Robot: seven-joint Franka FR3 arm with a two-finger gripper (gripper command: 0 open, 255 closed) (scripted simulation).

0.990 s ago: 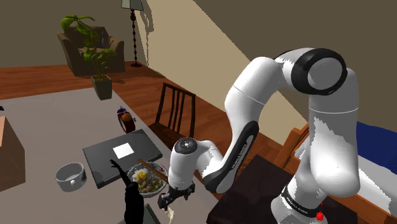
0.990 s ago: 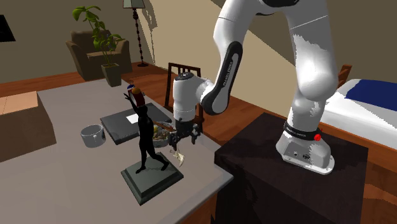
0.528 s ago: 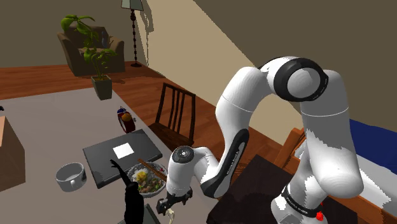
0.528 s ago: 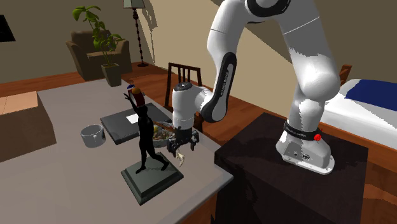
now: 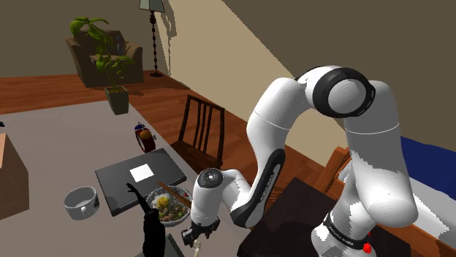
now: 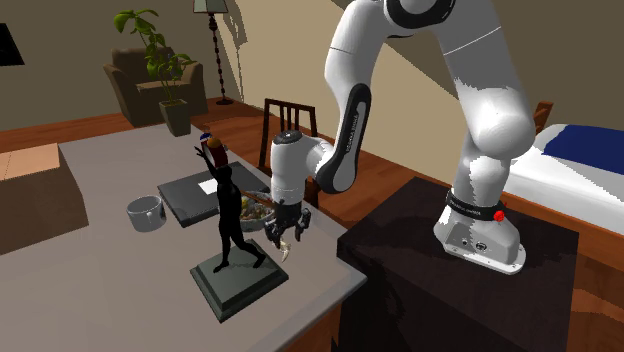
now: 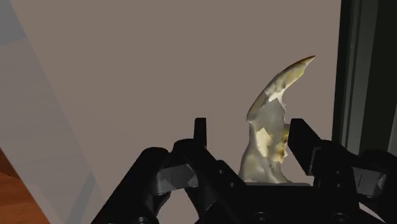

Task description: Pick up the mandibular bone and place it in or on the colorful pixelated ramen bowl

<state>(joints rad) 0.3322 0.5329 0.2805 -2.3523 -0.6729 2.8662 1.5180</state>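
The mandibular bone (image 7: pixel 270 137), pale and curved with a pointed tip, lies on the grey table (image 6: pixel 120 270) near its edge. My gripper (image 7: pixel 249 137) is down over it and open: one finger (image 7: pixel 299 143) is close beside the bone and the other (image 7: pixel 200 137) stands clear of it. The gripper (image 5: pixel 194 237) hangs just above the bone (image 5: pixel 196 250) in the shoulder view, and the second exterior view shows gripper (image 6: pixel 283 235) and bone (image 6: pixel 285 250) the same way. The colorful ramen bowl (image 5: pixel 168 204) (image 6: pixel 255 212) sits just beyond, behind the gripper.
A black figure statue (image 6: pixel 235 215) on a dark base (image 6: pixel 240 282) stands right beside the bone. A dark flat board (image 5: pixel 139 179), a grey pot (image 5: pixel 80 201) and a small jar (image 5: pixel 145 137) lie farther back. A wooden chair (image 5: pixel 201 131) stands at the table's side.
The gripper has come down toward the table and now straddles the bone. The arm's elbow has swung lower and forward. The bone has not moved.
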